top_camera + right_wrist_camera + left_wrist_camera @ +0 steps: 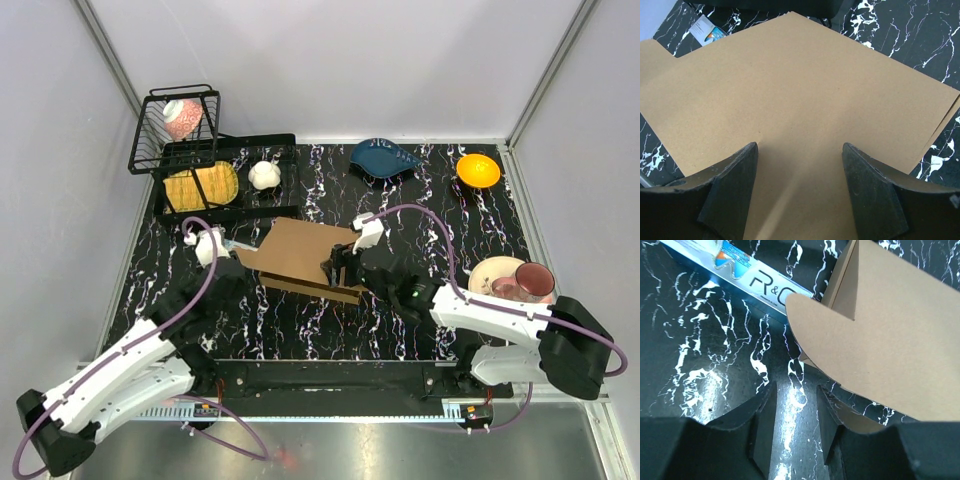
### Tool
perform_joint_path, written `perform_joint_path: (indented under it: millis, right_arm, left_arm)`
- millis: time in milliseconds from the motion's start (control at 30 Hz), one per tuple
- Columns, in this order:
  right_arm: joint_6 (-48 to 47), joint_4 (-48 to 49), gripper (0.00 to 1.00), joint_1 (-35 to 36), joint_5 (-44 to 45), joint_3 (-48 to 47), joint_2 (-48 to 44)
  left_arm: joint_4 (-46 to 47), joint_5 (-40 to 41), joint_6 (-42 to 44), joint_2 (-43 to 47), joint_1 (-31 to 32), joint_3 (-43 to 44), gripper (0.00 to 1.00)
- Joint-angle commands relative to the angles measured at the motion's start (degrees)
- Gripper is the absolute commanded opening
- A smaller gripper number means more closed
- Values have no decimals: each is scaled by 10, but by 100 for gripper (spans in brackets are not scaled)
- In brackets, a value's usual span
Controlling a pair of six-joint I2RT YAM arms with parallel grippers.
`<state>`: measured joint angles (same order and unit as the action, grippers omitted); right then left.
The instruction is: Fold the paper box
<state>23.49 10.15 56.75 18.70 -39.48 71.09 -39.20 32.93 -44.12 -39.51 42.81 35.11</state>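
Cardboard paper box [300, 255] lies under my wide-spread right hand [800, 150]; my left hand [796, 388], parted and empty beside the rounded flap [840, 340], should catch it near the crease.

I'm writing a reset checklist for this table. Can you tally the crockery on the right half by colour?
blue leaf-shaped dish: 1
orange round bowl: 1
cream round plate: 1
translucent pink cup, at that plate's right side: 1
Total: 4
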Motion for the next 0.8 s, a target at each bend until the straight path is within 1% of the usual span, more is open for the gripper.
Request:
perform_joint_path:
  millis: [0, 133, 233, 300, 367, 467, 600, 767]
  right_arm:
    - [9, 21, 74, 3, -4, 12, 14]
    - [11, 23, 74, 3, -4, 15, 22]
    - [12, 22, 74, 3, -2, 21, 18]
    - [15, 22, 75, 3, -1, 27, 14]
    - [16, 19, 75, 3, 2, 34, 7]
    - [19, 15, 75, 3, 5, 44, -5]
    - [22, 11, 75, 3, 6, 55, -14]
    - [29, 11, 74, 3, 8, 70, -21]
  left_arm:
    - [-89, 53, -16, 34, 2, 55, 41]
    - [-104, 98, -32, 54, 2, 78, 44]
    - [-70, 106, -22, 69, 1, 77, 45]
    - [-21, 94, -12, 73, 1, 64, 45]
    - [19, 84, 3, 67, 1, 55, 46]
    - [47, 85, 11, 39, 1, 58, 46]
    - [71, 85, 28, -5, 0, 71, 46]
    - [98, 75, 35, -26, -5, 75, 47]
